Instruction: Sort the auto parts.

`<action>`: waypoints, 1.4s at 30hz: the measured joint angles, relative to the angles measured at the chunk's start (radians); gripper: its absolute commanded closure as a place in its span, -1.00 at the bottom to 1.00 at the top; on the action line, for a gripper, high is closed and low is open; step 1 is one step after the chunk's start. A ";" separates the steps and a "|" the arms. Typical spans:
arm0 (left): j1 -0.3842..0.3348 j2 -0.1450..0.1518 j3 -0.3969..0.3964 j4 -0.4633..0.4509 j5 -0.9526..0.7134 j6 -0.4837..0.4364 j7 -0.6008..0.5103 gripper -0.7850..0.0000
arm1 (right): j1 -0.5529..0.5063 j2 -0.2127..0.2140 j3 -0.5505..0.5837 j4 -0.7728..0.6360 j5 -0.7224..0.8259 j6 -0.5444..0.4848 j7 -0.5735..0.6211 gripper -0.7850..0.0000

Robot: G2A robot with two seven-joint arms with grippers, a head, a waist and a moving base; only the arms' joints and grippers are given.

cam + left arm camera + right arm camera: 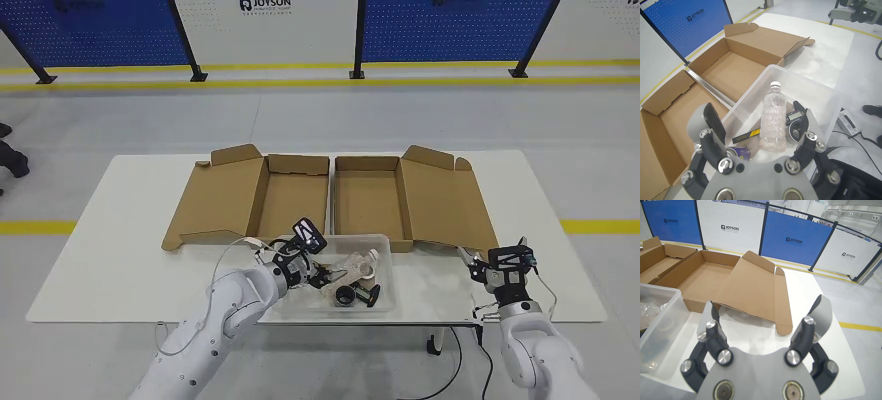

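A clear plastic bin (385, 245) stands at the table's front middle. In it lie a clear plastic bottle (774, 123), a black digital caliper (795, 115), a metal bearing ring (794, 133) and a blue can (739, 152). My left gripper (759, 121) hangs open just above the bottle, over the bin's left part (320, 270). My right gripper (764, 311) is open and holds nothing. It sits well above the table to the right of the bin (497, 258), near the right box's flap (757, 294).
Two open cardboard boxes, the left box (290, 200) and the right box (368, 205), lie side by side behind the bin with lids folded outward. Bare white table (120, 250) lies to either side. A power adapter (848, 121) and cables lie on the floor beyond the front edge.
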 measured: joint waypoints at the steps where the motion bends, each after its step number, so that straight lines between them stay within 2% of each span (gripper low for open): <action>1: 0.000 0.000 0.000 0.000 0.000 0.000 0.000 -1.00 | 0.000 0.000 0.000 0.000 0.000 0.000 0.000 -1.00; 11: -0.003 0.000 0.004 -0.004 0.004 -0.005 0.000 -1.00 | 0.000 0.000 0.000 0.000 0.000 0.000 0.000 -1.00; 14: -0.042 -0.007 0.028 0.006 0.006 -0.026 0.003 -1.00 | 0.000 0.000 0.000 0.000 0.000 0.000 0.000 -1.00; 20: -0.156 -0.037 0.121 0.041 -0.018 -0.006 -0.190 -1.00 | 0.000 0.000 0.000 0.000 0.000 0.000 0.000 -1.00; 24: -0.236 -0.065 0.190 0.079 -0.147 0.051 -0.389 -1.00 | 0.000 0.000 0.000 0.000 0.000 0.000 0.000 -1.00; 28: -0.290 -0.087 0.244 0.115 -0.194 0.112 -0.520 -1.00 | 0.000 0.000 0.000 0.000 0.000 0.000 0.000 -1.00; 34: -0.331 -0.109 0.291 0.170 -0.222 0.147 -0.561 -1.00 | 0.000 0.000 0.000 0.000 0.000 0.000 0.000 -1.00; 42: -0.331 -0.109 0.291 0.169 -0.220 0.146 -0.561 -1.00 | 0.000 0.000 0.000 0.000 0.000 0.000 0.000 -1.00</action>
